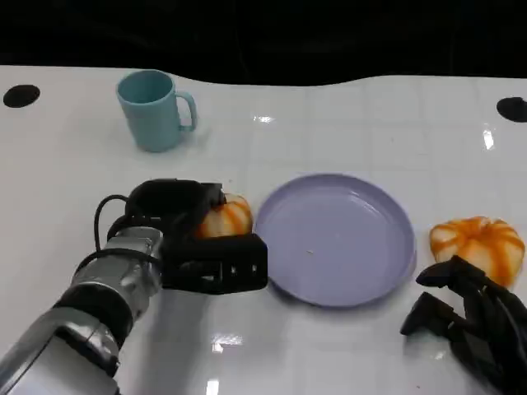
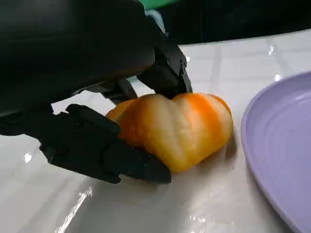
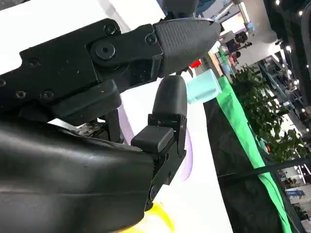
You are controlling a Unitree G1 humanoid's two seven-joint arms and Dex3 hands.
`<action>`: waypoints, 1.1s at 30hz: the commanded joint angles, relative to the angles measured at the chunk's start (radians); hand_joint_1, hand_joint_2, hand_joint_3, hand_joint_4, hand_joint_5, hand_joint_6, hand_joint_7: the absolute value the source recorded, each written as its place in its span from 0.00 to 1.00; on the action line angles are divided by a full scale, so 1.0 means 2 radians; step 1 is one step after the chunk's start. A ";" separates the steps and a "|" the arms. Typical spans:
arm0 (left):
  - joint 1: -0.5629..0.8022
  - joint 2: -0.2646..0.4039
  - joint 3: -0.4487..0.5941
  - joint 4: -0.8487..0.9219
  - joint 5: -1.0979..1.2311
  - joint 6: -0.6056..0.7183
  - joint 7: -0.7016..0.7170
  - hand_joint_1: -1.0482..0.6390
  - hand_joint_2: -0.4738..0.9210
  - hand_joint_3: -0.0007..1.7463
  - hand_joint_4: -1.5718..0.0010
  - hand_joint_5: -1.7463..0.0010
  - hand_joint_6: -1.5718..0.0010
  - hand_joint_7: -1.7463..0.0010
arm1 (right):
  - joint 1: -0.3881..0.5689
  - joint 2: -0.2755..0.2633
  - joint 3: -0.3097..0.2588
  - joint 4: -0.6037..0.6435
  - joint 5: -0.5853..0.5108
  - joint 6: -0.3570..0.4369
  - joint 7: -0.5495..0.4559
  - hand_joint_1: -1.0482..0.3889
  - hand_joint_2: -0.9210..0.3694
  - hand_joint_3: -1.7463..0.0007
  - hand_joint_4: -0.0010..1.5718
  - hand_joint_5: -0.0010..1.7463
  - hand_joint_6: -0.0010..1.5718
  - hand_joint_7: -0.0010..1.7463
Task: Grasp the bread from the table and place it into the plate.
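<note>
An orange-and-white bread roll [image 1: 226, 217] lies on the white table just left of the lilac plate [image 1: 346, 247]. My left hand [image 1: 198, 239] wraps around it; in the left wrist view black fingers [image 2: 97, 150] press the bread roll [image 2: 180, 128] from both sides while it still rests on the table, close to the plate's rim [image 2: 282, 145]. A second orange roll [image 1: 479, 243] sits right of the plate. My right hand [image 1: 469, 321] lies near the front right corner, just in front of that roll, fingers apart and holding nothing.
A light blue mug [image 1: 154, 109] stands at the back left, also seen in the right wrist view as the mug [image 3: 206, 85]. Black round marks sit at the table's far corners [image 1: 20, 95]. The table's back edge meets a dark background.
</note>
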 commanded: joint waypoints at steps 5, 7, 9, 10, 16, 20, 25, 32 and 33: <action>0.003 0.006 -0.005 0.016 0.000 0.011 0.029 0.46 1.00 0.23 0.50 0.00 0.68 0.00 | 0.008 -0.008 0.000 0.002 -0.001 0.004 0.000 0.35 0.00 0.88 0.43 0.86 0.39 0.67; 0.006 0.010 0.007 0.007 -0.011 0.004 0.046 0.46 1.00 0.23 0.50 0.00 0.68 0.00 | 0.007 -0.007 -0.001 0.002 0.002 0.007 0.001 0.35 0.00 0.88 0.43 0.86 0.39 0.67; 0.011 0.018 0.027 -0.008 -0.029 -0.011 0.071 0.49 0.93 0.36 0.47 0.00 0.65 0.00 | 0.006 -0.008 -0.001 0.003 0.001 0.008 -0.001 0.35 0.00 0.89 0.42 0.86 0.39 0.67; 0.012 0.021 0.035 -0.014 -0.036 -0.016 0.078 0.49 0.92 0.39 0.47 0.00 0.65 0.00 | 0.005 -0.009 -0.001 0.004 0.002 0.008 0.002 0.35 0.00 0.89 0.43 0.85 0.40 0.66; 0.013 0.021 0.049 -0.032 -0.054 -0.026 0.075 0.49 0.90 0.43 0.46 0.00 0.64 0.00 | 0.004 -0.008 -0.002 0.007 0.003 0.004 0.005 0.37 0.00 0.86 0.40 0.86 0.38 0.66; 0.015 0.017 0.066 -0.062 -0.077 -0.042 0.062 0.49 0.84 0.52 0.44 0.00 0.62 0.00 | 0.001 -0.005 -0.005 0.010 0.006 0.008 0.004 0.37 0.00 0.88 0.41 0.86 0.39 0.66; 0.018 0.011 0.073 -0.085 -0.086 -0.085 0.069 0.52 0.78 0.56 0.46 0.00 0.62 0.00 | 0.003 -0.006 -0.003 0.007 0.000 0.008 -0.001 0.36 0.00 0.88 0.43 0.85 0.40 0.65; 0.010 0.002 0.067 -0.090 -0.082 -0.160 0.069 0.54 0.72 0.68 0.44 0.00 0.58 0.00 | 0.002 -0.007 -0.001 0.009 -0.002 0.003 0.004 0.36 0.00 0.86 0.42 0.86 0.39 0.66; 0.006 -0.003 0.066 -0.091 -0.083 -0.166 0.060 0.54 0.71 0.69 0.44 0.00 0.58 0.00 | 0.003 -0.006 -0.002 0.009 -0.001 0.004 0.003 0.36 0.00 0.86 0.42 0.86 0.39 0.66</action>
